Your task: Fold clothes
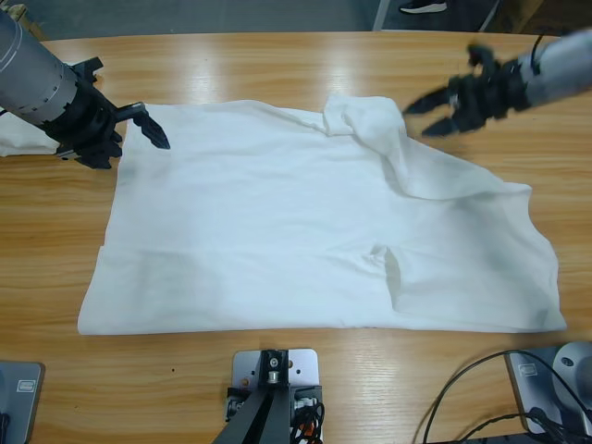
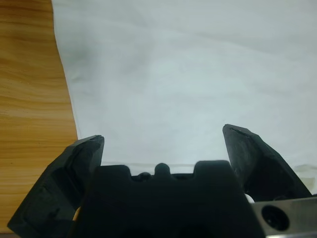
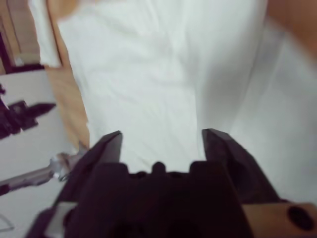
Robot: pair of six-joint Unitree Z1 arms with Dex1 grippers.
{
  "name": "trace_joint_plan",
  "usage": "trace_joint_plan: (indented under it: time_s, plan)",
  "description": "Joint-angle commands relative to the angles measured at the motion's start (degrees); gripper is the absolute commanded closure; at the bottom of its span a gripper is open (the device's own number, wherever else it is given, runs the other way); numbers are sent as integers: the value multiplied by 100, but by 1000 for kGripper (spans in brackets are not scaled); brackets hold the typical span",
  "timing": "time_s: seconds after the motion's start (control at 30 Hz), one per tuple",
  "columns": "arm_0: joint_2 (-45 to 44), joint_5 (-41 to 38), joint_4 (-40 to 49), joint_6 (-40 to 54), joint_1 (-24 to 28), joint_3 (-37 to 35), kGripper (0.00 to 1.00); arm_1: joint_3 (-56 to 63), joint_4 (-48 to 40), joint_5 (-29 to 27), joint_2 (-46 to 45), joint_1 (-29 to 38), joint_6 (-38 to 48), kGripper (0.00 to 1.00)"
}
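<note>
Barely started imo: the big thin white cotton T-shirt (image 1: 305, 240) lies mostly flat, one sleeve flopped over, left gripper (image 1: 153, 129) and right gripper (image 1: 427, 117) both gaping empty.

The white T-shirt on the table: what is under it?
Under the white T-shirt only the wooden table shows, bare around its edges. Whatever else may lie beneath the cloth is covered. Both grippers hover open beside it.

Bright, even light; right wrist view blurred, soft shadows on shirt (image 1: 305, 231).
</note>
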Motion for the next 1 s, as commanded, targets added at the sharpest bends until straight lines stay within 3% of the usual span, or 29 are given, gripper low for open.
trace_joint_plan:
  time_s: [0.03,0.13,0.3,0.73,0.8,0.9,1.0]
  plan:
    - [264,-46,89,44,-87,115,55,-352,-740,-339,721,17,248,77]
    - [258,-46,89,56,-97,113,55,-427,-1202,-418,1110,-34,237,225]
    - [250,-46,89,52,-115,99,55,-661,-1242,-295,1646,-155,186,381]
    - [276,-39,98,96,-115,89,55,-747,-1197,-268,2025,-181,150,395]
    - [281,-43,98,96,-115,89,55,-774,-1183,-196,2094,-181,150,514]
    - [292,-44,98,96,-115,80,55,-828,-1183,-84,2164,-181,-26,998]
    - [293,-44,98,96,-115,91,55,-928,-1183,117,2175,-181,-395,1000]
